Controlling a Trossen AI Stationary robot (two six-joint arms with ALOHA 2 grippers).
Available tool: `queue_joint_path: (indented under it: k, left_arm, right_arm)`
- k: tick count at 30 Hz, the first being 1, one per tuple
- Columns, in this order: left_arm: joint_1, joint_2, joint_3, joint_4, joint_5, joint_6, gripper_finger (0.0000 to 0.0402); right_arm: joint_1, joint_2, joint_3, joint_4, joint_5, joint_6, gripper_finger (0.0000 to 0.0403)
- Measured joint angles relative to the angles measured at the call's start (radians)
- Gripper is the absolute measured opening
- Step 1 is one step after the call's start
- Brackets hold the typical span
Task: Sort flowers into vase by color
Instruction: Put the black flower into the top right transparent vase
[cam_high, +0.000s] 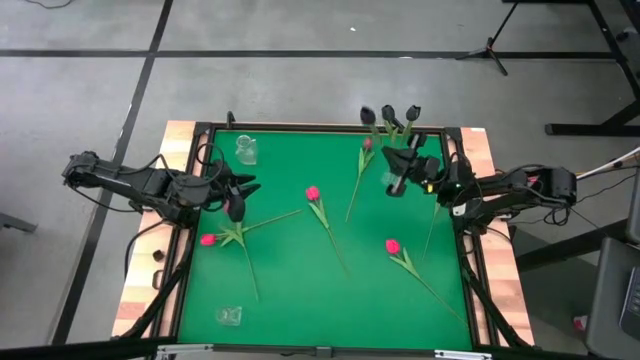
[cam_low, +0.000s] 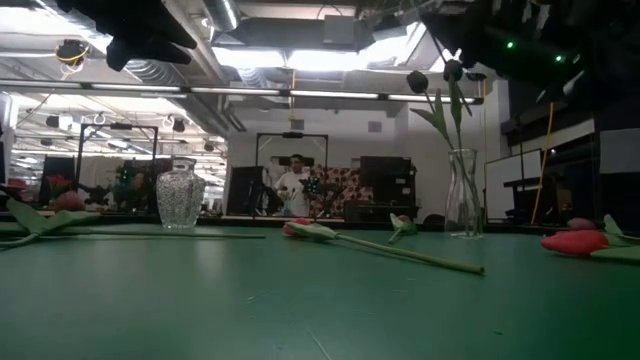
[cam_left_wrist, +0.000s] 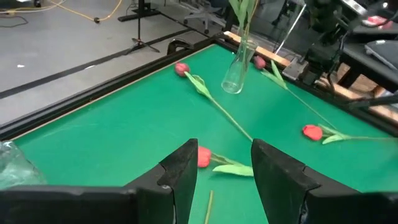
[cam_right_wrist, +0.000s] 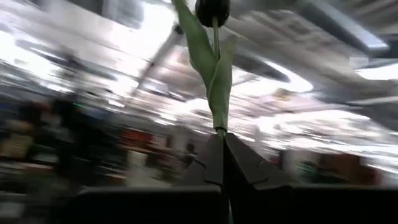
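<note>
My right claw (cam_right_wrist: 222, 163) is pinched shut on the green stem of a near-black tulip (cam_right_wrist: 212, 10), whose head stands straight up above the fingers, one long leaf folded along the stem. Seen from above, this claw (cam_high: 412, 150) sits at about two o'clock on the green desk (cam_high: 290, 290), over the tall clear vase (cam_high: 395, 182). Two more dark tulips (cam_high: 378, 115) already stand in that vase, their heads fanned beyond the desk's twelve o'clock edge; from desk level they rise with long leaves out of the narrow glass (cam_low: 462, 195).

My left claw (cam_left_wrist: 217, 171) hangs at nine o'clock, fingers (cam_left_wrist: 180, 171) partly spread and holding nothing. In its wrist view a pink-red tulip (cam_left_wrist: 204, 157) lies on the cloth just past the fingertips; from above this flower (cam_high: 208, 239) lies near the centre, its stem running toward five o'clock.

Outward on the desk:
- a pink-red tulip (cam_high: 313, 193) at nine o'clock, its stem crossing another stem;
- a pink-red tulip (cam_high: 392, 245) at four o'clock, stem trailing to the five o'clock corner;
- a dusky maroon-pink tulip (cam_high: 367, 145) at one o'clock, just beside the tall vase;
- a squat cut-glass vase (cam_high: 246, 150) at eleven o'clock;
- a small clear glass vessel (cam_high: 230, 316) at seven o'clock.

A person (cam_low: 294, 186) stands in the room beyond the desk.
</note>
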Motion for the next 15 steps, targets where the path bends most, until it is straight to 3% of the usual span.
queue_joint_path:
  k: [3, 9, 15]
  left_arm:
    - [0.000, 0.021, -0.013, 0.131, -0.024, 0.016, 0.0146]
    - [0.030, 0.148, -0.094, 0.582, -0.019, 0.184, 0.0146]
    - [0.062, 0.244, -0.096, 0.640, -0.053, 0.092, 0.0146]
  right_arm:
    - [0.029, 0.000, 0.005, -0.002, -0.047, 0.066, 0.0001]
    - [0.125, 0.002, 0.030, -0.003, -0.046, 0.066, 0.0001]
    - [0.168, 0.002, 0.042, -0.012, -0.019, 0.042, 0.0001]
